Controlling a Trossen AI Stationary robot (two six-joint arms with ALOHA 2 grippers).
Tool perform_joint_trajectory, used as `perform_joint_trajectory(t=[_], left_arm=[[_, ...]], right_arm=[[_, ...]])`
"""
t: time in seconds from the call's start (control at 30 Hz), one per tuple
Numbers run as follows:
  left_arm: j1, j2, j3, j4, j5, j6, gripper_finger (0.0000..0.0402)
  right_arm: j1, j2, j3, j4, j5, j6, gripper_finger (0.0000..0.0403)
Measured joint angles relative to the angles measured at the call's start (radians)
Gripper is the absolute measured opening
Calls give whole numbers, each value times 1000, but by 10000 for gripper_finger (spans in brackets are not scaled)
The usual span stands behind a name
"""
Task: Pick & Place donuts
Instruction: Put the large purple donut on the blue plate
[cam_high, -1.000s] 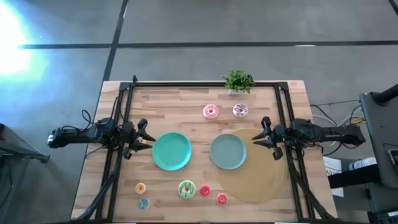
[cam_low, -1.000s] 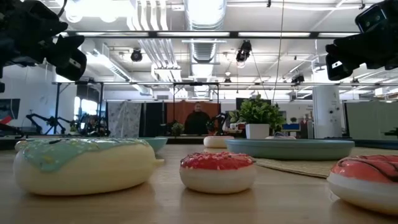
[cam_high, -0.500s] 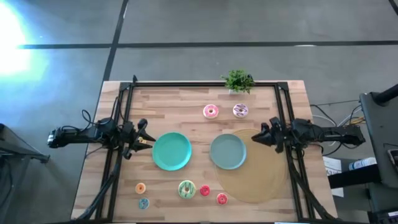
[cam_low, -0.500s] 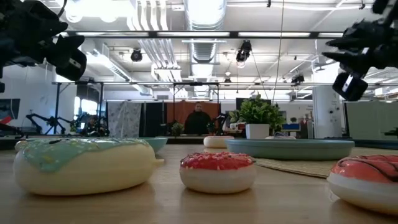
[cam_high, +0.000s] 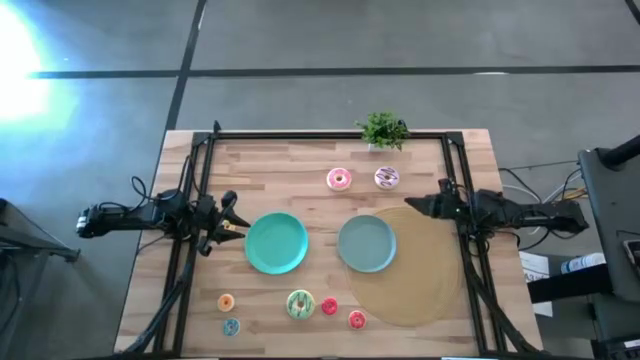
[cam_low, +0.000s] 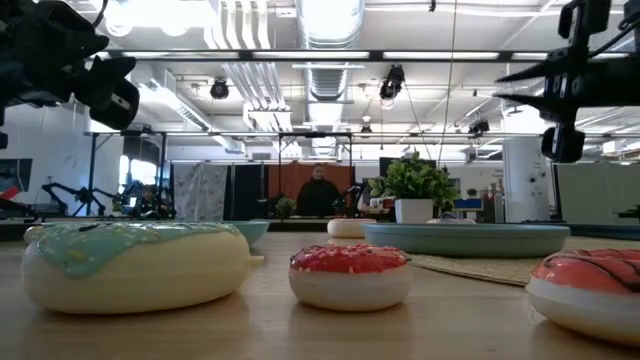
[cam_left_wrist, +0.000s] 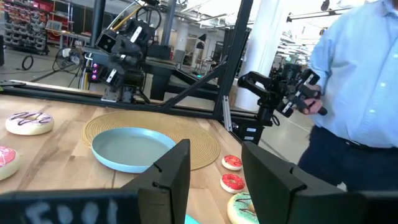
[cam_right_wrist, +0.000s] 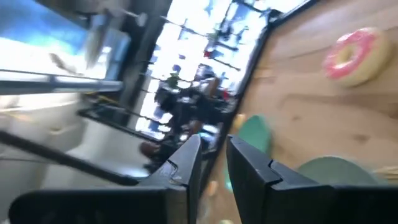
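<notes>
left wrist view alone shows person (cam_left_wrist: 357, 93) beside table (cam_left_wrist: 56, 155)

Bare wood lies open in the centre of the high view, above the two teal plates (cam_high: 276, 242) and below the pink donut (cam_high: 339, 179) and the white-purple donut (cam_high: 387, 178). The potted plant (cam_high: 383, 130) blocks the upper edge. At the lower middle, three donuts (cam_high: 300, 304) lie close together. The black frame rails (cam_high: 190, 200) stand along both sides.
</notes>
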Motion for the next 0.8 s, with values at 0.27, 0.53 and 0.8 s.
perform_joint_trajectory(t=[0.27, 0.53, 0.8], left_arm=[[0, 0, 0, 0, 0, 0, 120], [0, 0, 0, 0, 0, 0, 120], [0, 0, 0, 0, 0, 0, 120]], right_arm=[[-3, 280, 12, -10, 266, 136, 143], [-68, 629, 161, -66, 365, 311, 208], [-325, 973, 478, -621, 112, 240, 203]])
